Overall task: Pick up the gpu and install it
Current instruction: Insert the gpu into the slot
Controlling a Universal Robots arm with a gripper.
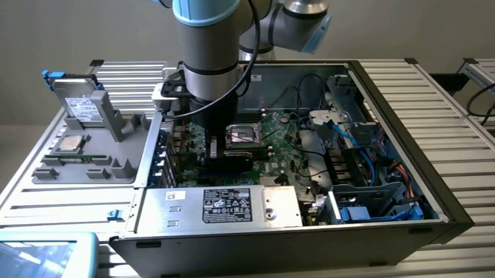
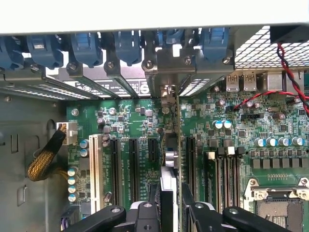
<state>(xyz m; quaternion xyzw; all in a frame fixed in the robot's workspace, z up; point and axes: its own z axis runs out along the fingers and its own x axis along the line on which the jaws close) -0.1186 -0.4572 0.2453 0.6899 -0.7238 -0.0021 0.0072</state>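
1. One gpu (image 2: 170, 159) edge-on, gripped by fingers (image 2: 153, 205), standing over motherboard (image 2: 270, 121) slots.
2. Exterior view: arm (image 1: 207, 63) hides it; power supply (image 1: 224, 207), hard drive (image 1: 80, 106) nearby.
3. Wrist view: blue slot clips (image 2: 87, 46), bracket at rear.

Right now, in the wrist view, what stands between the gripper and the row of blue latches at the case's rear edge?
The gpu, edge-on over the motherboard's expansion slots, runs from the gripper up to its silver bracket beneath the blue latches.
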